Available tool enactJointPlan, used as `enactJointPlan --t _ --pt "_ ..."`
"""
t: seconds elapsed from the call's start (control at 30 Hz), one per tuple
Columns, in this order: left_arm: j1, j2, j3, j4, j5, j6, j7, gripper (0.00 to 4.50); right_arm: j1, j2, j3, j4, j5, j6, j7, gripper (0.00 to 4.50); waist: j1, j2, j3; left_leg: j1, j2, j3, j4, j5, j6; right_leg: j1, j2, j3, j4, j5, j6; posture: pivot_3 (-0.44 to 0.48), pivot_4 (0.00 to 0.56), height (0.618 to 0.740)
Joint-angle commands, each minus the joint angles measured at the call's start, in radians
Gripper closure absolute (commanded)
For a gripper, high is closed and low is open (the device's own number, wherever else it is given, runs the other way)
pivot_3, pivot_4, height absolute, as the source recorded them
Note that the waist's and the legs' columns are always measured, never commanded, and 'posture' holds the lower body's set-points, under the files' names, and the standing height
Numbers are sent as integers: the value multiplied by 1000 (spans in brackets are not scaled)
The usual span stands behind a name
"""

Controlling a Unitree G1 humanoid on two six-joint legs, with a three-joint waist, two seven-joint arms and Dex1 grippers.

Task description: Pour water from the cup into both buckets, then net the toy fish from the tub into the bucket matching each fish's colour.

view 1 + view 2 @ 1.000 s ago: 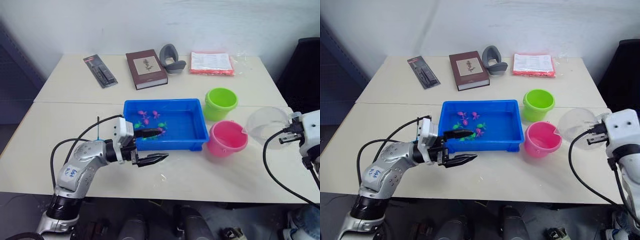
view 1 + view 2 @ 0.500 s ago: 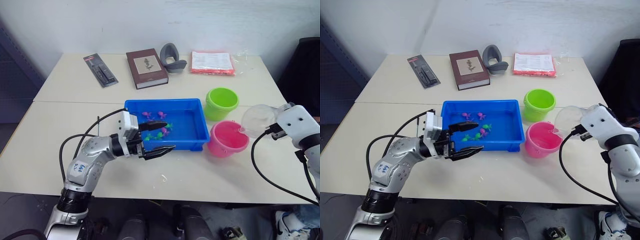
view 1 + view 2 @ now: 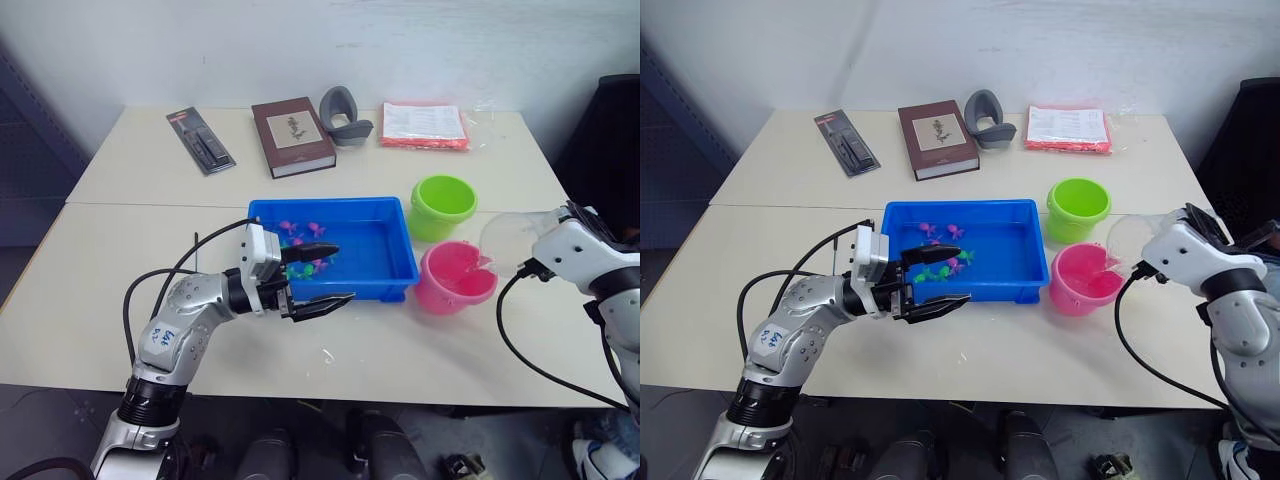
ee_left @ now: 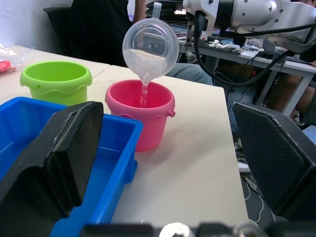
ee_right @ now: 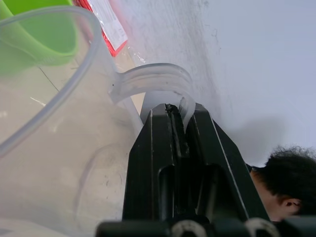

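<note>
The right pincer (image 5: pixel 178 118) is pinched on the handle of the clear cup (image 4: pixel 150 47), which is tipped over the pink bucket (image 3: pixel 456 277); a thin stream of water (image 4: pixel 144 91) falls into it. The green bucket (image 3: pixel 441 204) stands just behind the pink one, beside the blue tub (image 3: pixel 372 262), where the small pink and green fish (image 3: pixel 312 262) lie. The left pincer (image 3: pixel 318 276) hangs spread and empty over the tub's near rim, above the worktop (image 3: pixel 120 260).

The risk, as I judge it, is the tilt. The grip is only on the thin handle, so the cup could swing and send water past the rim. Pouring too long here would leave too little for the green bucket.
</note>
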Motion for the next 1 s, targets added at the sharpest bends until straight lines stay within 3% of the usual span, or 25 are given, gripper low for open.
enactJointPlan --t 0.03,0.37,0.63,0.83,1.0 --pt "-6 -6 0 -17 0 -16 2 0 -10 13 -45 -22 -14 -15 -3 4437 0 0 0 0 0 0 0 0 0 0 0 0 0 0 0 0 150 740" --pt "-15 -4 29 -8 -16 -5 8 0 -31 130 -125 -54 78 75 4 4437 0 0 0 0 0 0 0 0 0 0 0 0 0 0 0 0 150 740" --pt "-50 35 92 82 8 -43 10 0 -188 354 -310 -160 359 468 -5 4437 -5 0 0 1 0 0 0 0 0 0 0 0 2 0 0 0 150 740" --pt "-115 27 121 156 14 -59 26 0 -429 288 -266 -77 343 889 -80 4437 -7 1 0 0 0 0 0 1 0 -1 -1 0 5 0 0 0 150 740" --pt "-134 8 111 174 24 -74 33 0 -554 238 -192 87 342 809 -80 4437 -6 1 0 -1 0 0 0 1 1 -2 -1 0 5 0 0 0 150 740"
